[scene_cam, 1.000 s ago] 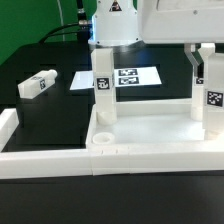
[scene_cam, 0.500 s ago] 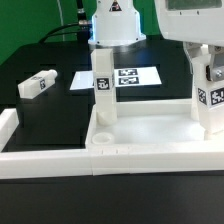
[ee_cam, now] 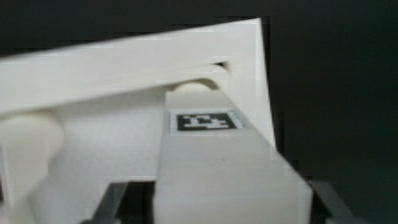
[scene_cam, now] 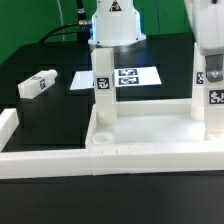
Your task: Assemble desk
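You have the centre leg standing in the top; the end effector seems clamped on the right leg; a loose leg lies upper left.

There is one large white plastic tray-like desk top. With it are four small white tagged block legs: a left standing leg, two legs at the right and a loose leg lying far left on the one black table. One flat white marker board lies at the far side, two stretches of long white border rail show near left, and one gripper has two dark fingers.
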`<state>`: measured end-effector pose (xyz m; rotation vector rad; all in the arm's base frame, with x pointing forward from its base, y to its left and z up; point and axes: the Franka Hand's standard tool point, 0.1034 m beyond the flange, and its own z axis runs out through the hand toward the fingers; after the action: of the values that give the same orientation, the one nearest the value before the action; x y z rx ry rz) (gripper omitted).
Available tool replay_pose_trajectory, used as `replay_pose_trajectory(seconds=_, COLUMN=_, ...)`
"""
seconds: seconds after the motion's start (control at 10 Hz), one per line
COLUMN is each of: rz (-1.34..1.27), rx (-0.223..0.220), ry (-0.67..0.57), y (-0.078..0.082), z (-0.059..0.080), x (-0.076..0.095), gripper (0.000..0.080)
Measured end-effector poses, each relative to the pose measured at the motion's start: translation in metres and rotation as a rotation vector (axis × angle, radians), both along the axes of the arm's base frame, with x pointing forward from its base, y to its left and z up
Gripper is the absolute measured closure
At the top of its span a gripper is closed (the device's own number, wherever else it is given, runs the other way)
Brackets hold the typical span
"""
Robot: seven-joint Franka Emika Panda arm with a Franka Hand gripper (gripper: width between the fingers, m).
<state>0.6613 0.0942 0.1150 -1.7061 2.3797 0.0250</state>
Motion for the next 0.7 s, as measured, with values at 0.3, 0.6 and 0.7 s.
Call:
replay_pose_trajectory(seconds=0.3, rz=0.257, rx=-0.056, ry=-0.028, y=0.0017, z=0.0027, x=0.0032, gripper=0.0334)
replay_pose_trajectory(seconds=0.6, rz=0.708, rx=-0.148, ry=-0.081, y=0.007, z=0.0042, x=0.0031, gripper=0.0163)
replay_pose_trajectory(seconds=0.7, rz=0.781, rx=-0.16, ry=-0.089, y=0.0059, z=0.0037, x=0.0033, gripper=0.0152)
